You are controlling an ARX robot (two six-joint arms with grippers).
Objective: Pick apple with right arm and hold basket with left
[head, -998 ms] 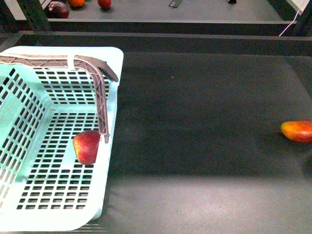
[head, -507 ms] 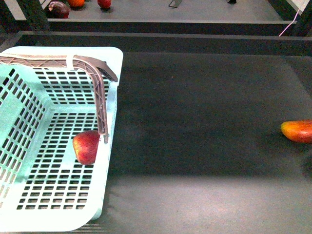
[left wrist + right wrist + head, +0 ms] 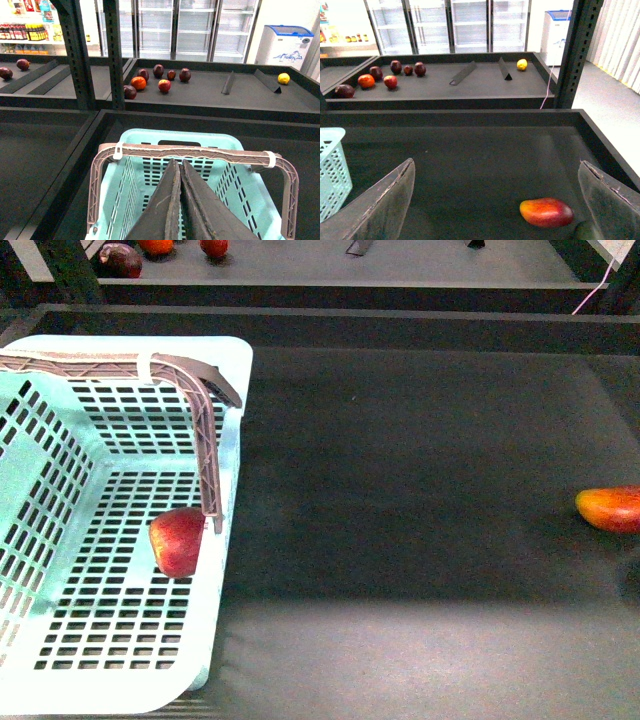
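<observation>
The red apple [image 3: 177,540] lies inside the mint-green basket [image 3: 229,440], against its right wall beside the raised grey-brown handle [image 3: 205,430]. The basket sits at the left of the dark table. Neither arm shows in the front view. In the left wrist view my left gripper [image 3: 180,162] is shut and empty, its fingers pressed together above the basket [image 3: 165,137], just short of the raised handle [image 3: 192,151]. In the right wrist view my right gripper [image 3: 497,167] is open and empty above the table, with the basket corner [image 3: 332,165] at one side. The apple is hidden in both wrist views.
An elongated red-orange-yellow fruit [image 3: 610,508] lies at the table's right edge; it also shows between the open right fingers [image 3: 546,212]. A raised dark rim [image 3: 330,315] bounds the table's far side. Several fruits [image 3: 157,80] lie on the shelf beyond.
</observation>
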